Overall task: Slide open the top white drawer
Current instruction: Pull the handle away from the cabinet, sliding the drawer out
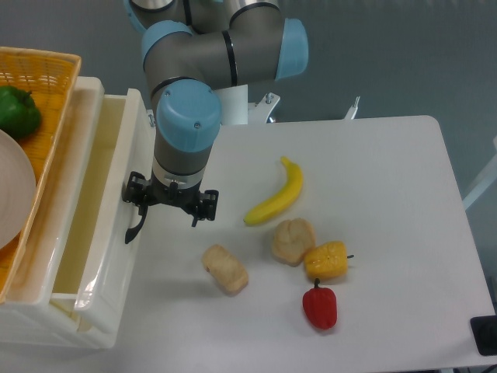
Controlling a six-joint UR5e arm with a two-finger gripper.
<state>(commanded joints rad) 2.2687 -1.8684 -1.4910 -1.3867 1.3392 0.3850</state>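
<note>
The top white drawer [130, 148] stands pulled out to the right from the cabinet at the left, and its deep cream tray [85, 202] shows from above. Its curved black handle [134, 228] sticks out from the front wall. My gripper [171, 203] points down just right of the drawer front, with its left finger [140, 196] hooked behind the handle. The jaws stand spread apart with nothing between them. The arm's wrist leaves the fingertips in view. The lower drawer is not clearly visible from this angle.
A wicker basket [58, 85] on the cabinet top holds a green pepper [19, 109] and a plate [12, 194]. On the table lie a banana [279, 194], two bread pieces [225, 269] [293, 241], a yellow pepper [326, 260] and a red pepper [319, 307].
</note>
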